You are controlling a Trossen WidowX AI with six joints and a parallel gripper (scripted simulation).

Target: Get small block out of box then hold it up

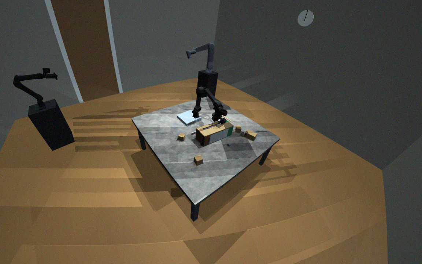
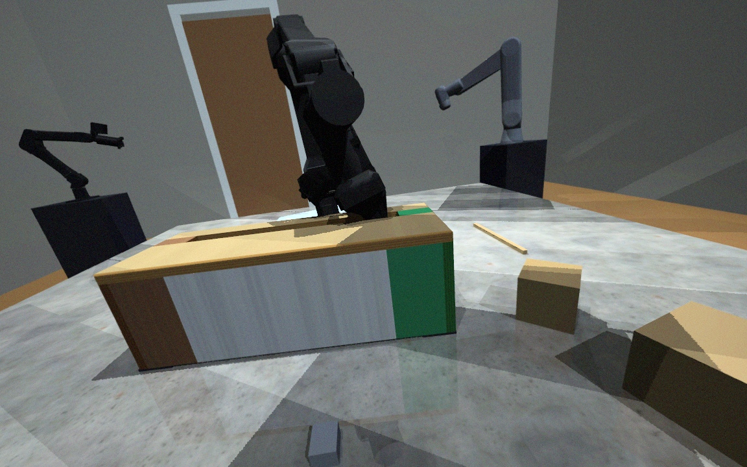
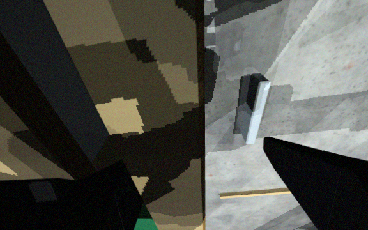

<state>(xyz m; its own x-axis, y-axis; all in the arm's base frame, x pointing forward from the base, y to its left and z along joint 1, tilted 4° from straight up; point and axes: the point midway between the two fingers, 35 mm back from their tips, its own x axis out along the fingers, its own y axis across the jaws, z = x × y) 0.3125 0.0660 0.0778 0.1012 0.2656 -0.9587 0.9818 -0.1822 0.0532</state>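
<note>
pincer (image 2: 345, 216): wide open, holding nothing — down at the slot in the box (image 2: 283, 290) top
block (image 2: 323, 444): already out, on the surface (image 2: 567, 406) in front
next: probably lift clear, go grab it

From my station I saw a room with plain grey walls (image 1: 353, 81) and a warm wooden floor (image 1: 74, 203) banded with slatted shadows. A brown door (image 1: 84, 49) in a pale frame stood at the back. High on the right wall hung a small round disc (image 1: 305, 18), possibly a clock, though it was too small to tell. A grey stone-topped table (image 1: 206, 180) on dark legs stood mid-room. Two dark pedestals (image 1: 51, 124) stood on the floor beyond it.
</note>
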